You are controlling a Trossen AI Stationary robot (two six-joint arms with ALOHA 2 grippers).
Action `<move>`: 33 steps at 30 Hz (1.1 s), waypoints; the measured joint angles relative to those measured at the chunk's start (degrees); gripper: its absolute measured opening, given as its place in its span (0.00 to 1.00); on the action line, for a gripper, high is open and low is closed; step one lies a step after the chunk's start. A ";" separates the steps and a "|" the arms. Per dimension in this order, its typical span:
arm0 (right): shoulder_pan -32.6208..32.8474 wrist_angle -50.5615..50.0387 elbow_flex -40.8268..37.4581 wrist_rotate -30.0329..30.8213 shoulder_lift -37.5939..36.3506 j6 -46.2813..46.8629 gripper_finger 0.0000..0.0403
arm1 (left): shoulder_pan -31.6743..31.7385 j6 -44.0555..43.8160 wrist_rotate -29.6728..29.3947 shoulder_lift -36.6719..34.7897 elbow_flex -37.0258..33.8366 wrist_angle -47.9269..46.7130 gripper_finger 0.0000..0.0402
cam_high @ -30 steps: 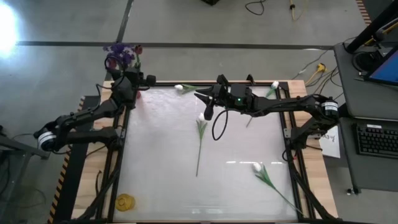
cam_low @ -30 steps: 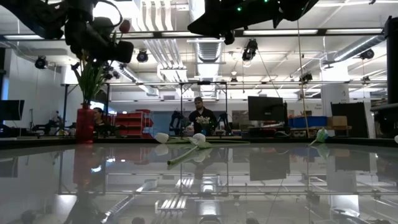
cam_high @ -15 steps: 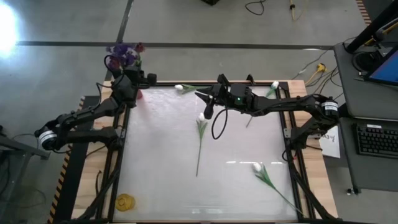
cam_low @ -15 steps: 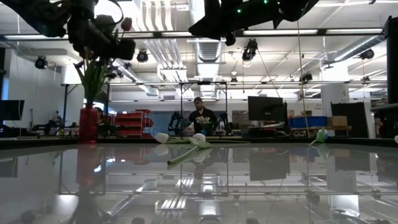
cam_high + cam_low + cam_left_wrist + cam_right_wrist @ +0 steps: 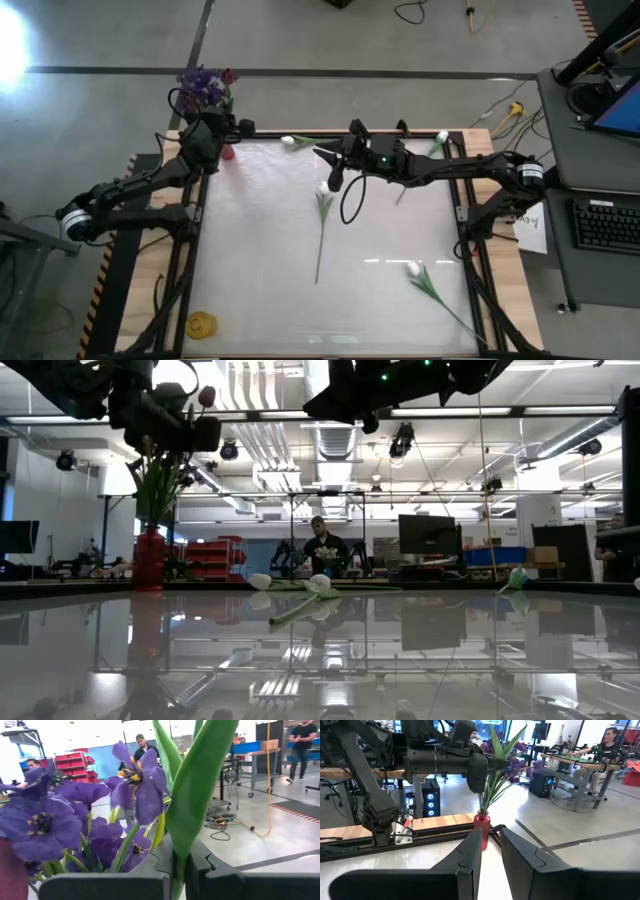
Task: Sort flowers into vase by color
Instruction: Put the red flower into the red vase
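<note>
Table's far corner, left hand (image 5: 222, 128) gripping flowers (image 5: 205, 87)

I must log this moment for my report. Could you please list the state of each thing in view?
Left gripper: fingers shut on a green stem, at the table's far left corner.
Red vase: upright, holding stems.
Purple flowers: in the vase.
Dark red tulip: raised above the vase.
Right gripper: fingers nearly shut, empty, above the table.
White tulips: four lying flat on the table.
</note>
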 joint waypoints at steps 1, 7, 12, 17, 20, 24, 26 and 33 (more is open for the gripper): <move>0.00 0.00 0.00 0.00 0.00 0.00 0.16 | -0.23 0.00 0.02 0.00 0.00 0.00 0.00; 0.00 0.00 0.00 -0.02 0.00 0.00 0.16 | -2.08 -0.14 0.07 0.00 -0.04 -0.04 0.00; 0.00 -0.02 0.00 -0.02 0.00 0.00 0.16 | -2.66 -1.33 0.05 0.00 -0.07 -0.09 0.00; 0.00 -0.05 0.00 -0.02 0.00 0.02 0.16 | -3.38 -1.38 0.04 0.00 -0.04 -0.11 0.00; 0.00 -0.10 0.00 -0.02 0.00 0.02 0.16 | -4.02 -1.42 0.07 0.00 -0.02 -0.13 0.00; 0.00 -0.45 0.00 -0.02 0.00 0.02 0.16 | -4.99 -2.34 0.07 0.00 0.00 -0.13 0.00; 0.00 -0.46 -0.01 -0.02 0.00 0.02 0.16 | -5.34 -2.38 0.07 -0.03 0.00 -0.13 0.00; 0.00 -0.46 -0.01 -0.02 0.00 0.02 0.16 | -5.38 0.70 -1.77 -1.56 0.02 -0.06 0.00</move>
